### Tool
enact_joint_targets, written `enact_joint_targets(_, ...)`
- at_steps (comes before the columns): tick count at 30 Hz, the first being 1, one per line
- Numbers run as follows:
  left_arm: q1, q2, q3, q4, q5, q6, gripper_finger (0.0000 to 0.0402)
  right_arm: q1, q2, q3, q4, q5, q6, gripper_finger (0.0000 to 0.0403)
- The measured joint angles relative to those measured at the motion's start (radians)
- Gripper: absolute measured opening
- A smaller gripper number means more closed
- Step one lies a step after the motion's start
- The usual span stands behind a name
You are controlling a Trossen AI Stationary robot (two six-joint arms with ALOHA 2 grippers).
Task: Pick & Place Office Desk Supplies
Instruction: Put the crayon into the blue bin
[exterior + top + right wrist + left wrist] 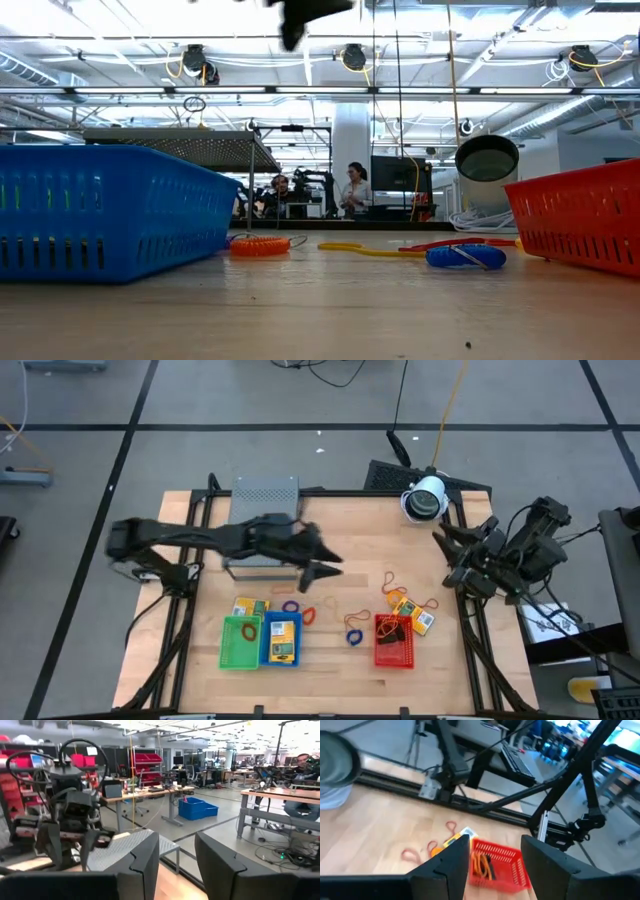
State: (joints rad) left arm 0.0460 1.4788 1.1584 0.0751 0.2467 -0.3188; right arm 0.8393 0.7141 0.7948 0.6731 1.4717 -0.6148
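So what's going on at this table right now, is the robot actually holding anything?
No, nothing is held. The left gripper is open and empty, hanging in the air above the middle of the table, beyond the loose rubber bands. The right gripper, also open and empty, waits above the table's right part. Three small baskets sit along the near side: the green basket, the blue basket with a yellow packet in it, and the red basket with bands in it. More packets lie loose nearby.

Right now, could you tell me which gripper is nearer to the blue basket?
Left. The left gripper hovers open just beyond the blue basket, while the right gripper waits open above the table's right part.
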Motion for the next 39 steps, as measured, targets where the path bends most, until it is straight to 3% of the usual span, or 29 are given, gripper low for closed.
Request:
enact_joint_targets(7,-0.004,-0.287,-0.299,0.031,-0.040,-0.016,0.0186,0.001,0.034,0.000,0.000,0.057,-0.005,0.0116)
enact_joint_targets(14,-0.026,-0.602,-0.650,0.285,-0.042,0.001,0.0186,-0.001,0.039,0.000,0.005,0.099,0.029,0.0116)
enact_joint_targets(20,-0.027,-0.879,-0.875,0.275,-0.033,-0.026,0.0186,-0.010,0.070,0.000,0.005,0.099,0.081,0.0116)
enact_joint_targets(30,-0.028,-1.204,-1.029,0.117,-0.027,-0.001,0.0186,-0.082,0.199,0.000,0.004,0.095,0.141,0.0116)
enact_joint_targets(39,-0.028,-1.244,-1.030,0.062,-0.033,-0.138,0.0186,-0.094,0.231,0.000,0.013,0.001,0.185,0.0116)
